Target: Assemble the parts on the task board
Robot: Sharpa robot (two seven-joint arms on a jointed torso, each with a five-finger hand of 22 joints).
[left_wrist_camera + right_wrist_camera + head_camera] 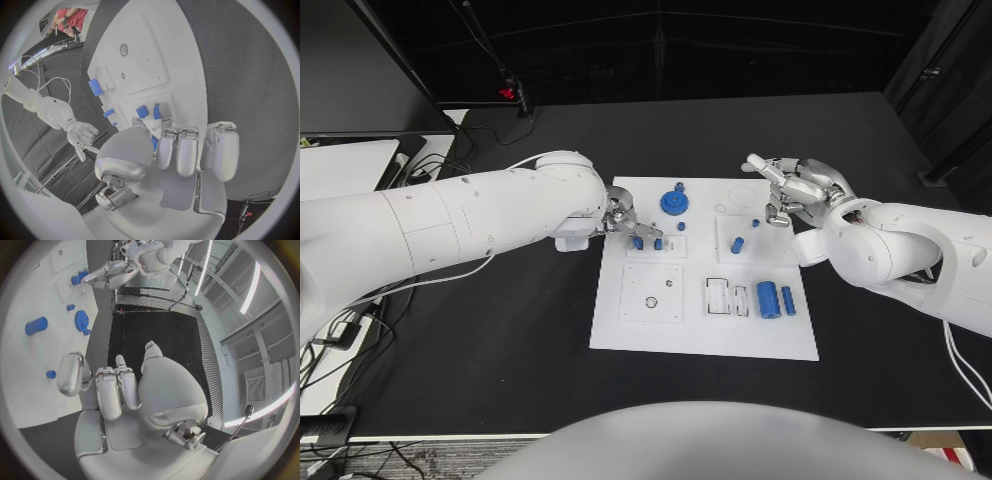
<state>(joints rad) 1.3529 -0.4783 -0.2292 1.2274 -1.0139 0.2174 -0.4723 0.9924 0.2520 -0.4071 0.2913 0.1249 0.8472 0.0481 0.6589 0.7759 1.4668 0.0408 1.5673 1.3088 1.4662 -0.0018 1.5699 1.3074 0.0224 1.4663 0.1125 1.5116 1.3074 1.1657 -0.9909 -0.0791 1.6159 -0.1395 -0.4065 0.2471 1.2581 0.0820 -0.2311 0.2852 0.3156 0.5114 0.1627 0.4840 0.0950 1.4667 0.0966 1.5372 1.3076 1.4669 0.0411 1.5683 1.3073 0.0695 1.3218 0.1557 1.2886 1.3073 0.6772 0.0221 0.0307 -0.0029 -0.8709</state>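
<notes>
The white task board (678,335) lies mid-table. My left hand (623,222) hovers low over its upper left part, fingers curled in, tips right by two upright blue pegs (638,242) (142,111). A sliver of blue shows between thumb and fingers (177,150); whether it is held I cannot tell. A blue gear (675,204) stands just beyond that hand. My right hand (798,190) (119,390) floats above the board's far right edge, fingers loosely bent and apart, holding nothing. A blue cylinder (767,298) (95,86) and a thinner pin (789,301) lie lower right.
Another blue peg (737,245) and two small blue studs (682,226) sit in the board's upper half. Cables trail at the table's left side (358,330).
</notes>
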